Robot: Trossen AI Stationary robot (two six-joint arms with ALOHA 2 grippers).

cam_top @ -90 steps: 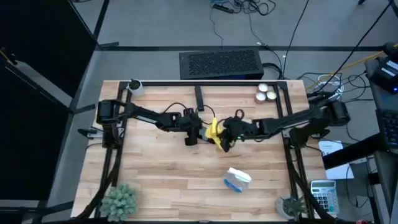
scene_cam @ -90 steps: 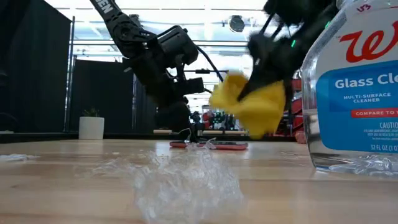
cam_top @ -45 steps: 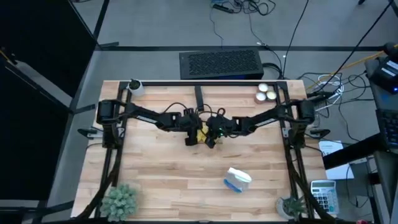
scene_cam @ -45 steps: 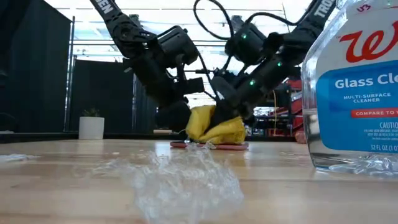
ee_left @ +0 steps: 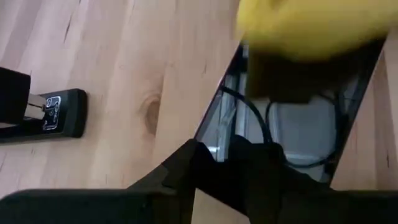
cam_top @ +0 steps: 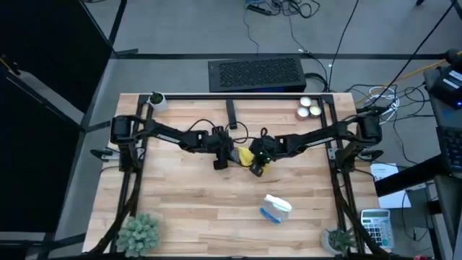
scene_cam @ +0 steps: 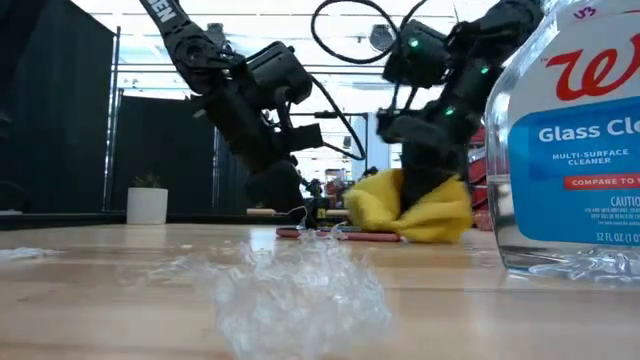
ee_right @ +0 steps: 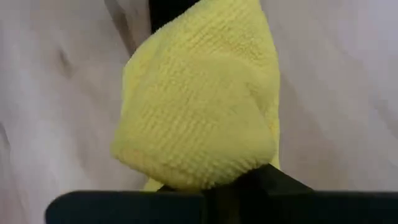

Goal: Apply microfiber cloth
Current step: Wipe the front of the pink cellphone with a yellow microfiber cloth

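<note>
While the clear glass-cleaner bottle with its blue label (scene_cam: 570, 140) stood nearest me at the front of the pale wooden table (cam_top: 188, 209), with a crumple of clear plastic film (scene_cam: 290, 285) lying before it, the work went on at mid-table. There the right gripper (cam_top: 258, 157) was clamped on the bright yellow microfiber cloth (cam_top: 250, 157), bunched in its closed fingers and pressed down so the cloth's lower folds touched the table, beside or partly over the flat black phone (scene_cam: 345, 234); I could not tell how much of the phone it covered. Just beyond, the left gripper (cam_top: 220, 154) was down at the phone's edge, holding it steady; whether its fingers were parted I could not tell. To wipe well, I judged the right arm should keep light downward pressure and sweep flat across the screen, with the left steadying the phone so it would not slide.
</note>
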